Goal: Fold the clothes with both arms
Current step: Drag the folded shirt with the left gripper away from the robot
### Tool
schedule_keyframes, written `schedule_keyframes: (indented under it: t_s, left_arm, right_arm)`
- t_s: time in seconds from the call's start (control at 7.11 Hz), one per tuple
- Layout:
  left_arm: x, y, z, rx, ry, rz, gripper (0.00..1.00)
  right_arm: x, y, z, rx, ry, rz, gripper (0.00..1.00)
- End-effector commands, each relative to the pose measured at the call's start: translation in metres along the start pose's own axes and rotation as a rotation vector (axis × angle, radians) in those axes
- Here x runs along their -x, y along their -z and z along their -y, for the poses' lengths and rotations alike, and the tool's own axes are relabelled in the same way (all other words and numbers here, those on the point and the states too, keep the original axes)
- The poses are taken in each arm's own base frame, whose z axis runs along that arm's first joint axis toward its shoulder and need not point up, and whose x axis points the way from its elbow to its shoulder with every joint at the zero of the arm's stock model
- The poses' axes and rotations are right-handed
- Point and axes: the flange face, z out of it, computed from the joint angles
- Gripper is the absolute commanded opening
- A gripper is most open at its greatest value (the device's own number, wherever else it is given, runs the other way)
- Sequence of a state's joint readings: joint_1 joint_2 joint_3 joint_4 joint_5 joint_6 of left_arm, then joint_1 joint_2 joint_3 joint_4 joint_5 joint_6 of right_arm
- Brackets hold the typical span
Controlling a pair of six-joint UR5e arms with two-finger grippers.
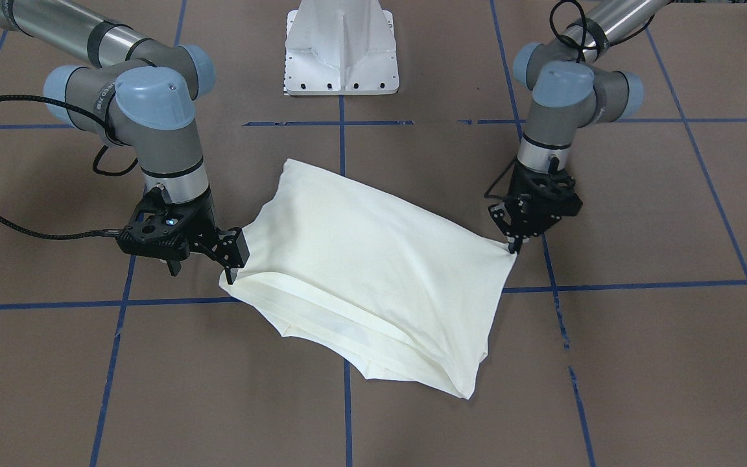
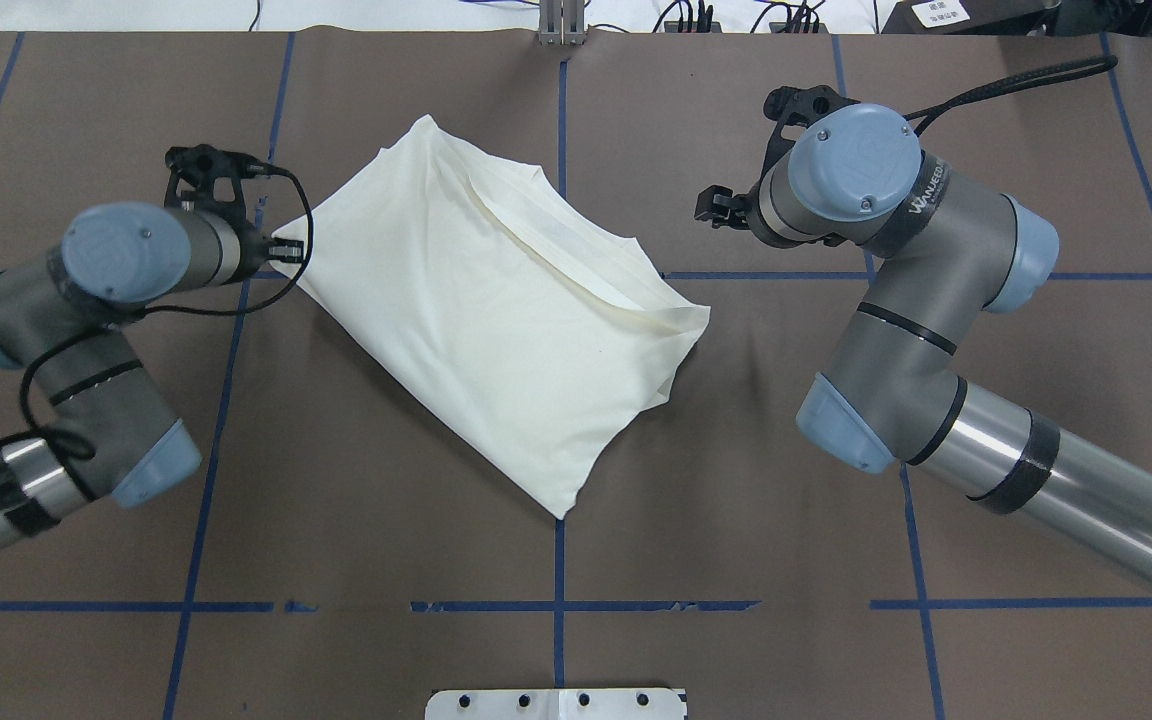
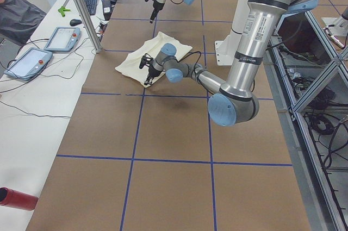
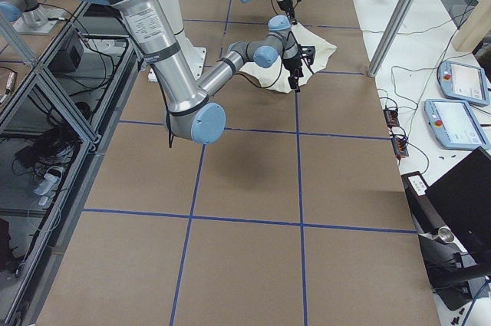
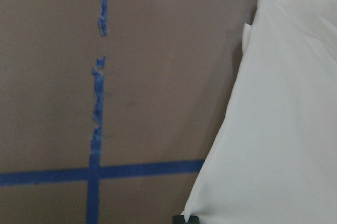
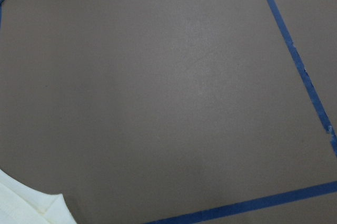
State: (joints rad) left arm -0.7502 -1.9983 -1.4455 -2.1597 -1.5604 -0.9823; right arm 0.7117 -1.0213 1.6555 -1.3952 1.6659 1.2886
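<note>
- The T-shirt (image 1: 360, 259) should handle as light, limp and slippery; best pinched at its corners, through all layers.
- It shows plain cream, folded into a rough rectangle with stacked hems along 1 edge.
- It lies skewed on the table (image 1: 639, 363), between the 2 arms.
- Left gripper (image 1: 514, 245): fingers closed, seemingly pinching 1 corner.
- Right gripper (image 1: 203, 266): fingers spread, holding nothing, near the opposite corner.

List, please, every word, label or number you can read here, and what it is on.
"WA…" in white on the black strap of the right arm; the rest is blurred.
Label on the left arm, side view: too small to read.
White tag at the far edge: too small.
Shirt: no print showing.
</note>
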Motion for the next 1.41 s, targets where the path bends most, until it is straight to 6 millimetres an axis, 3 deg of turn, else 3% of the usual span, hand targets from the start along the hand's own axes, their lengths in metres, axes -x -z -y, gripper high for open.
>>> schedule_keyframes:
  t_s: [0.0, 0.14, 0.42, 0.56, 0.84, 0.98, 1.13, 1.27]
  left_arm:
    - [-0.024, -0.072, 0.101, -0.075, 0.018, 0.012, 0.0]
    - [-0.047, -0.075, 0.134, -0.095, 0.017, 0.004, 0.0]
    - [-0.03, -0.074, 0.144, -0.102, 0.026, 0.005, 0.0]
    - [-0.021, -0.074, 0.131, -0.089, 0.017, -0.034, 0.99]
    - [-0.013, -0.011, 0.104, -0.052, -0.023, -0.228, 1.0]
    - [-0.009, 0.002, 0.095, -0.037, -0.025, -0.264, 1.0]
    - [-0.015, 0.017, 0.095, -0.051, -0.031, -0.291, 1.0]
    - [-0.015, 0.024, 0.09, -0.039, -0.036, -0.315, 1.0]
  right_arm:
    - [0.003, 0.015, 0.0, -0.008, -0.003, 0.028, 1.0]
    - [0.005, 0.027, 0.0, -0.012, -0.002, 0.049, 1.0]
    - [0.003, 0.023, -0.001, -0.012, -0.002, 0.041, 1.0]
    - [0.004, 0.021, -0.005, -0.007, 0.002, 0.039, 1.0]
    - [0.037, 0.005, -0.02, 0.018, 0.015, 0.036, 1.0]
    - [0.062, -0.014, -0.026, 0.02, -0.051, 0.011, 0.96]
    - [0.103, -0.016, -0.022, -0.027, -0.094, 0.009, 0.86]
    - [0.135, -0.029, -0.031, -0.017, -0.138, 0.031, 0.86]
